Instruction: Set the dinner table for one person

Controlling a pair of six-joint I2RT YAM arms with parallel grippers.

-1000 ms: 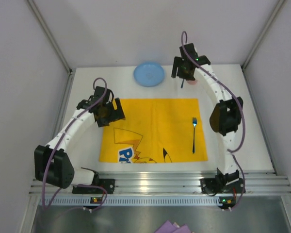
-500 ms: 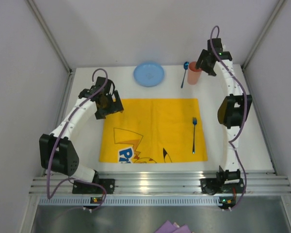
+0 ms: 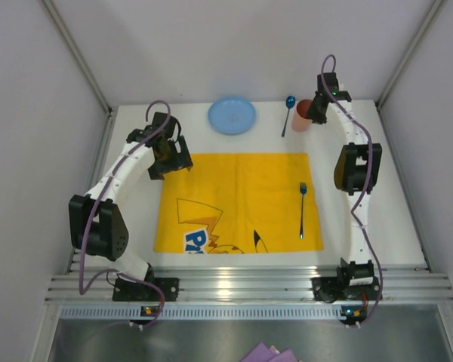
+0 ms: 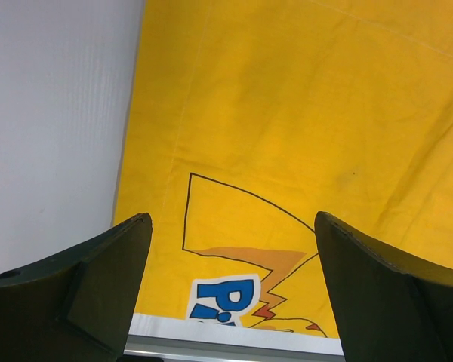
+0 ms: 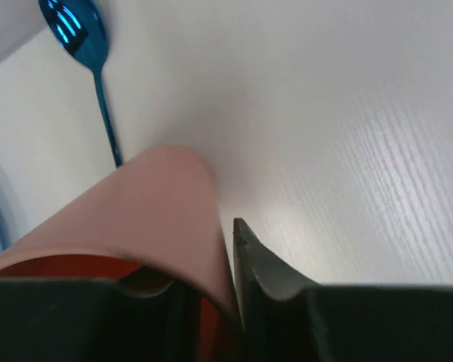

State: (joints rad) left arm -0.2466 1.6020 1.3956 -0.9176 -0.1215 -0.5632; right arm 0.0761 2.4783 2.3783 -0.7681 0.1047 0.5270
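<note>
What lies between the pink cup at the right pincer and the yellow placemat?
Nothing visible. The pink cup, its rim in the right pincer, has bare white table between it and the placemat; the blue spoon lies just left, the fork farther down the mat.

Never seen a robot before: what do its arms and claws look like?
The left arm and right arm are slim white tubes with chunky black joints, a purple cable looping along each. The left claw and right claw are black, each with two broad flat fingers.
</note>
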